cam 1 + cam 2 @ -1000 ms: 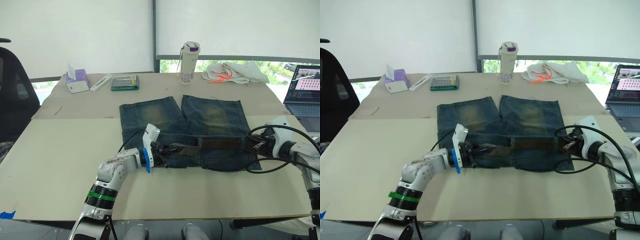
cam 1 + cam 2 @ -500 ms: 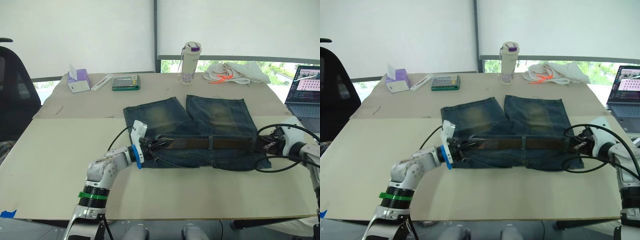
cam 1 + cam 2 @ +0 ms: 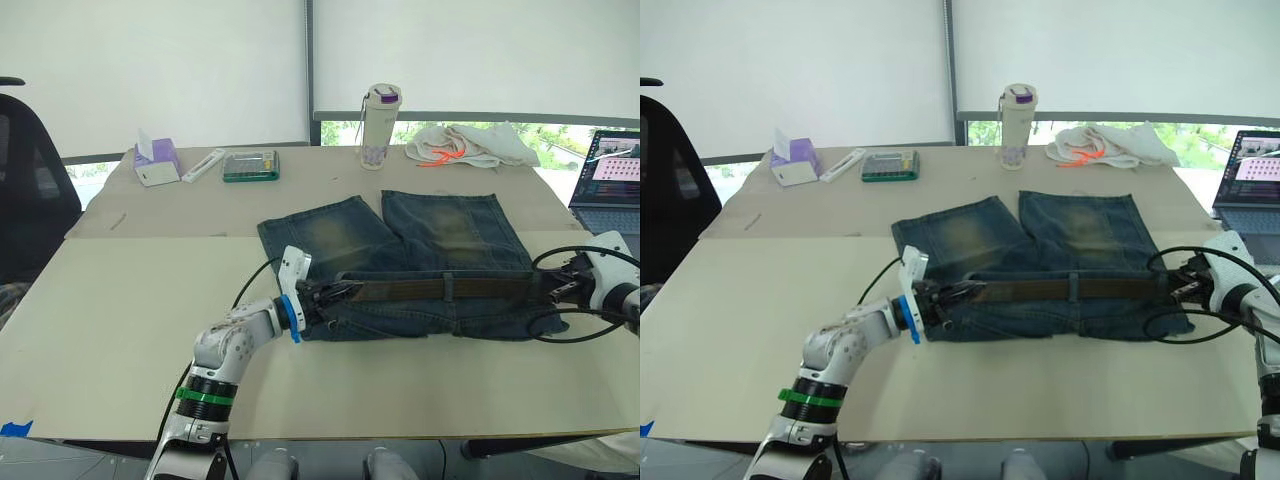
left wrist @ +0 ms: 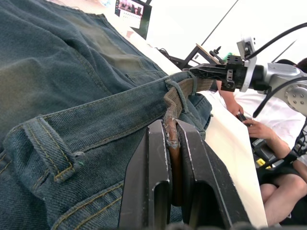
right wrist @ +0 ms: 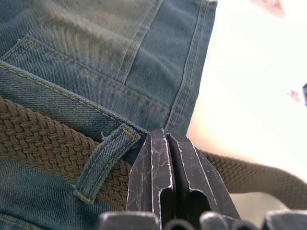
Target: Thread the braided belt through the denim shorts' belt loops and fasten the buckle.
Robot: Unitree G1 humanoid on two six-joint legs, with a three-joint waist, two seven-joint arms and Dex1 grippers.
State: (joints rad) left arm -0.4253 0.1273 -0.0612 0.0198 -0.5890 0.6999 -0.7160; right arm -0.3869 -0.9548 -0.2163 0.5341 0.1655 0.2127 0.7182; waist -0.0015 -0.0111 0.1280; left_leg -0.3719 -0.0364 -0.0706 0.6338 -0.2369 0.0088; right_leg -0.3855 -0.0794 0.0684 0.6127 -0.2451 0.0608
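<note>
Across the waistband of the denim shorts I see the braided belt now pulled straight where it sagged a second ago, though threading looks only partly done, with my left gripper pinching an end and my right gripper partway along the belt at opposite sides of the shorts.

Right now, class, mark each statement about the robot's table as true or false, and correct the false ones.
1. The left gripper is shut on the braided belt. True.
2. The denim shorts hang off the table edge. False: they lie flat on the table.
3. The white bottle stands beyond the shorts. True.
4. The belt lies coiled beside the shorts. False: it stretches along the waistband, under a belt loop.
5. The laptop sits on the robot's left. False: on its right.
</note>
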